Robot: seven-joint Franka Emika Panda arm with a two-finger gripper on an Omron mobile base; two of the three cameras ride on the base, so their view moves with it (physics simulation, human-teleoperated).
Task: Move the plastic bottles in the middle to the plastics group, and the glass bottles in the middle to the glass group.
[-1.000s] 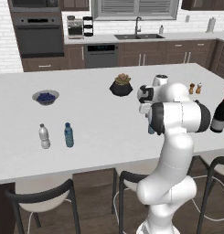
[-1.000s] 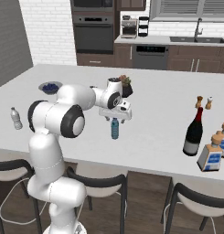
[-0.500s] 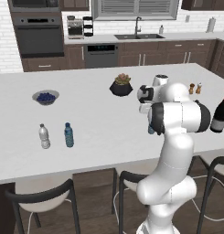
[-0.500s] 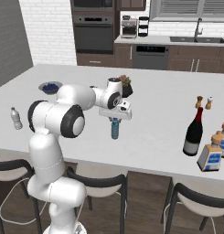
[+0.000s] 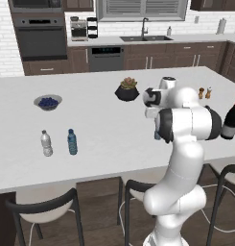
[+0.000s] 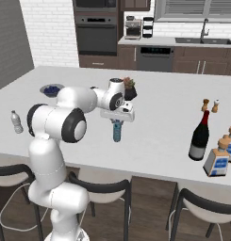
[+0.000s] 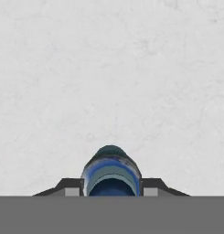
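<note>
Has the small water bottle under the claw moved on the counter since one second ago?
Yes. In the right base view the water bottle has shifted slightly up and left relative to the potted plant; the claw has closed on it.

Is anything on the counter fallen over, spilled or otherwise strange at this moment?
Nothing stands out. The small water bottle is upright between the fingers of the tool. The wine bottle, the squarish bottle and the two small bottles at the other end all stand upright. No spill shows on the counter.

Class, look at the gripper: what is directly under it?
A small blue water bottle is held upright just above the white island counter, its top clamped between the fingers. Its cap is covered by the gripper.
</note>
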